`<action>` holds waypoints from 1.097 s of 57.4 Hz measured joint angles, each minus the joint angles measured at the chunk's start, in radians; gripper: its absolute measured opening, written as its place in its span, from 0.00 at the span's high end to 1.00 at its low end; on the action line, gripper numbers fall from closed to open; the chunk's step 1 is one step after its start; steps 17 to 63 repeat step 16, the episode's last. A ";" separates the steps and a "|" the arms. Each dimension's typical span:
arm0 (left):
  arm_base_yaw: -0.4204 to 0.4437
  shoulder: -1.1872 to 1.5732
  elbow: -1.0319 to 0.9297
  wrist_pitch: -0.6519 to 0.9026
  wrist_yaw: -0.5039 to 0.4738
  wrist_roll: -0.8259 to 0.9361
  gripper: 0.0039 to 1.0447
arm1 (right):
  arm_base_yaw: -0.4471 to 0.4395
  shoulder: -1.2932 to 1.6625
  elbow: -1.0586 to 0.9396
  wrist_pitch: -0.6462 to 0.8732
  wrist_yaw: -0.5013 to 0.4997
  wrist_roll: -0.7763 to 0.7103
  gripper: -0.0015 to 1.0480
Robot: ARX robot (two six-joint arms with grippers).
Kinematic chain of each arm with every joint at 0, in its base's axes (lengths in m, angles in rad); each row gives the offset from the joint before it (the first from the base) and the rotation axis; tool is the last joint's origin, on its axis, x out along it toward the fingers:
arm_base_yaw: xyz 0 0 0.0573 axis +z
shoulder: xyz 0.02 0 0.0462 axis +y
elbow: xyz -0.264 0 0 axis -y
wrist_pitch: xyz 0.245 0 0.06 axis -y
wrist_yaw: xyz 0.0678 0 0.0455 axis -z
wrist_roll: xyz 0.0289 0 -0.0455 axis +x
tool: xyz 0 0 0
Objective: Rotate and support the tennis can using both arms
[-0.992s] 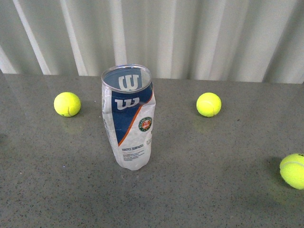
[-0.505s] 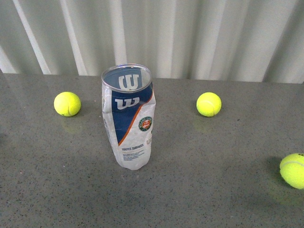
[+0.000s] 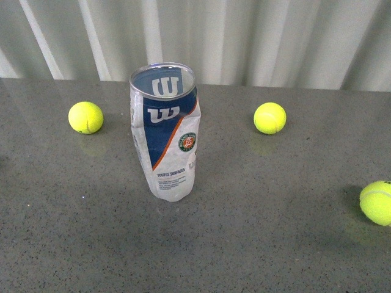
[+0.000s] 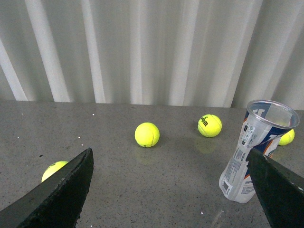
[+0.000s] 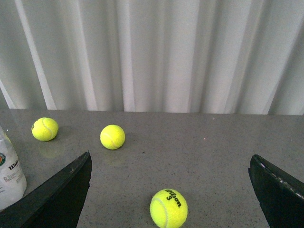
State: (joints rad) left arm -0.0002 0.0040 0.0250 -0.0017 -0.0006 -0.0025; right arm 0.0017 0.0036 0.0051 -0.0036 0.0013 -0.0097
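Left pincer (image 4: 168,190) spread wide, holding nothing; right pincer (image 5: 168,190) likewise agape, empty; tennis can (image 3: 165,137) upright on bench (image 3: 275,244), untouched

You are looking at the tennis can (image 3: 165,134) standing upright on the tabletop (image 3: 275,244), left of centre, its open mouth facing up. Its clear plastic is crinkling, and the blue-white Wilson label, orange stripe and round emblem are facing you.

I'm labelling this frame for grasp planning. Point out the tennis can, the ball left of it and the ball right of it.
tennis can (image 3: 166,137): front view, blue label.
left ball (image 3: 85,117): front view, ball's centre.
right ball (image 3: 269,118): front view, ball's centre.
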 joint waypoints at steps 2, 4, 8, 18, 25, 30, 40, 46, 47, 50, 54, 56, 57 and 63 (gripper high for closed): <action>0.000 0.000 0.000 0.000 0.000 0.000 0.06 | 0.000 0.000 0.000 0.000 0.000 0.000 0.07; 0.000 0.000 0.000 0.000 0.000 0.000 0.06 | 0.000 0.000 0.000 0.000 0.000 0.000 0.07; 0.000 0.000 0.000 0.000 0.000 0.000 0.06 | 0.000 0.000 0.000 0.000 0.000 0.000 0.07; 0.000 0.000 0.000 0.000 0.000 0.000 0.06 | 0.000 0.000 0.000 0.000 0.000 0.000 0.07; 0.000 0.000 0.000 0.000 0.000 0.000 0.06 | 0.000 0.000 0.000 0.000 0.000 0.000 0.07; 0.000 0.000 0.000 0.000 0.000 0.000 0.06 | 0.000 0.000 0.000 0.000 0.000 0.000 0.07; 0.000 0.000 0.000 0.000 0.000 0.000 0.06 | 0.000 0.000 0.000 0.000 0.000 0.000 0.07; 0.000 0.000 0.000 0.000 0.000 0.000 0.06 | 0.000 0.000 0.000 0.000 0.000 0.000 0.07; 0.000 0.000 0.000 0.000 0.000 0.000 0.06 | 0.000 0.000 0.000 0.000 0.000 0.000 0.07; 0.000 0.000 0.000 0.000 0.000 0.000 0.06 | 0.000 0.000 0.000 0.000 0.000 0.000 0.07; 0.000 0.000 0.000 0.000 0.000 0.000 0.06 | 0.000 0.000 0.000 0.000 0.000 0.000 0.07; 0.000 0.000 0.000 0.000 0.000 0.000 0.06 | 0.000 0.000 0.000 0.000 0.000 0.000 0.07; 0.000 0.000 0.000 0.000 0.000 0.000 0.06 | 0.000 0.000 0.000 0.000 0.000 0.000 0.07; 0.000 0.000 0.000 0.000 0.000 0.000 0.06 | 0.000 0.000 0.000 0.000 0.000 0.000 0.07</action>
